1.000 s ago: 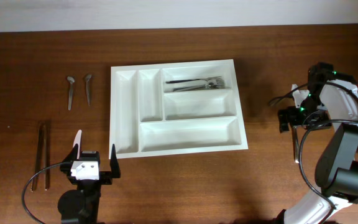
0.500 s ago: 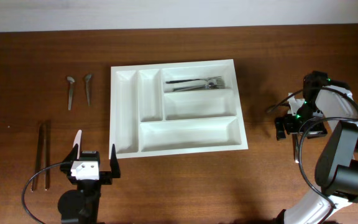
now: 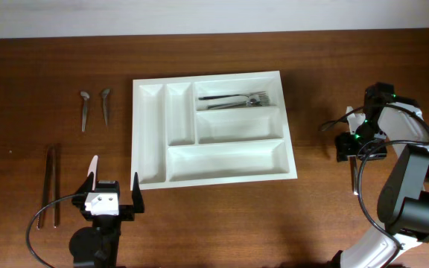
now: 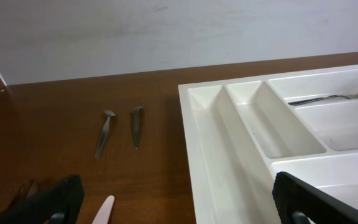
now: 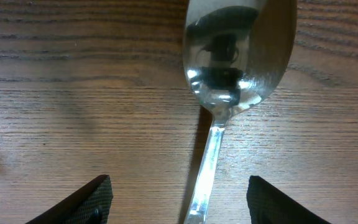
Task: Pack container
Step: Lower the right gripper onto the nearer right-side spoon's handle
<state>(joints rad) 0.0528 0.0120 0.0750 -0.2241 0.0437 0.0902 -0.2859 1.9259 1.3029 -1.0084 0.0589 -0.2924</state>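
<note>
The white container [image 3: 149, 134] lies at the table's middle, with forks [image 3: 237, 97] in its top right compartment. It also fills the right of the left wrist view, container [image 4: 229, 143]. In the right wrist view a metal spoon [image 5: 238, 50] lies on the wood, its handle running down between the jaws. My right gripper [image 5: 188, 202] straddles that handle, open, with neither finger touching it. It stands at the table's right, right gripper [image 3: 357, 145]. My left gripper [image 3: 112, 186] is open and holds nothing near the container's front left corner, left gripper [image 4: 182, 205].
Two small metal utensils [image 3: 84, 109] [image 3: 105, 104] lie left of the container, also in the left wrist view [image 4: 104, 134] [image 4: 135, 124]. A pair of dark sticks [image 3: 51, 186] lies at the far left. A white pointed strip [image 4: 104, 210] sits by my left finger.
My right wrist has lowered a little and settled over the spoon. The left arm, container and other utensils have not moved.
</note>
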